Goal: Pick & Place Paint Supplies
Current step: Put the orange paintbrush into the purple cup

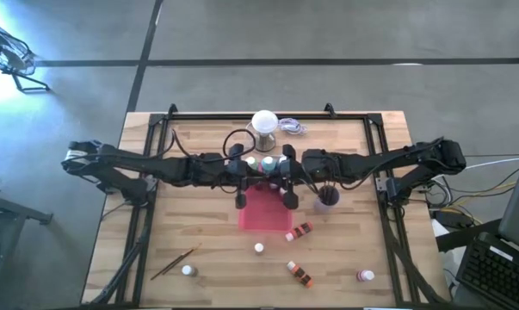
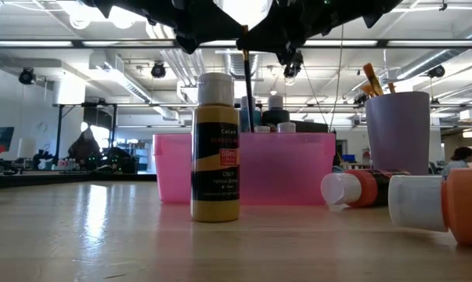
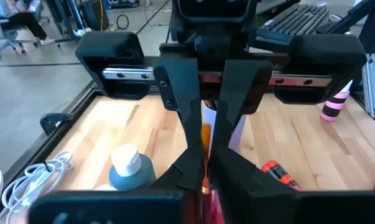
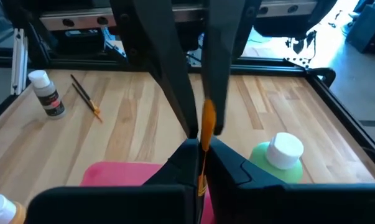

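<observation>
Low view shows a thin brush (image 2: 248, 90) hanging upright above the pink tray (image 2: 298, 168), pinched between the nearly closed left gripper (image 1: 241, 198) and the clamped right gripper (image 1: 288, 196), which meet tip to tip over the tray.

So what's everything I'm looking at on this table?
Table: one, pale wood.
Tray: one, pink, table centre.
Small paint bottles: five, scattered off the tray; yellow standing, two orange lying, one pink, one dark.
Bigger bottles: teal and green, beside the tray.
Cup: one, purple, holding brushes, right of the tray.
Loose brushes: two, brown, near the dark bottle.
Ball-topped stand: one, white, behind the tray.
Cable: white, beside the stand.
Left gripper, right gripper: dark, over the tray, both pinching one held brush.
</observation>
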Available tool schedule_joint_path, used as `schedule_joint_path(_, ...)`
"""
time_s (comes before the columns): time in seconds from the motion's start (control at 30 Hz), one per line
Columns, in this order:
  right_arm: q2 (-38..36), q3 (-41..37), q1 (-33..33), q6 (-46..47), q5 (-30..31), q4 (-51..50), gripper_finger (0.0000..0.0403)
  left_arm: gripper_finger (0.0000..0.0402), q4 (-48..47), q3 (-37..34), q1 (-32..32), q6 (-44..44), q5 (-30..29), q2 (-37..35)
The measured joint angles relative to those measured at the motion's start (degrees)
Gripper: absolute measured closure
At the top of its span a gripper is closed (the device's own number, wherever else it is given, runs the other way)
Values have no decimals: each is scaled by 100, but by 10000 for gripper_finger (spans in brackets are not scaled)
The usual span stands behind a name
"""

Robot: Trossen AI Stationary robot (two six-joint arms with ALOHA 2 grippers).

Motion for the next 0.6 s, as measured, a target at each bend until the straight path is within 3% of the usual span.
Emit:
schedule_joint_path(0.17, 0, 0, 0, -5, 2, -38, 391, 314, 13, 0, 0, -7, -35, 0)
schedule_joint_path(0.47, -2, 0, 0, -9, 13, -238, 392, 181, -23, 0, 0, -69, -146, -12)
schedule_joint_path(0.6, -4, -2, 0, 0, 13, -262, 390, 146, -295, 0, 1, -113, -323, -170)
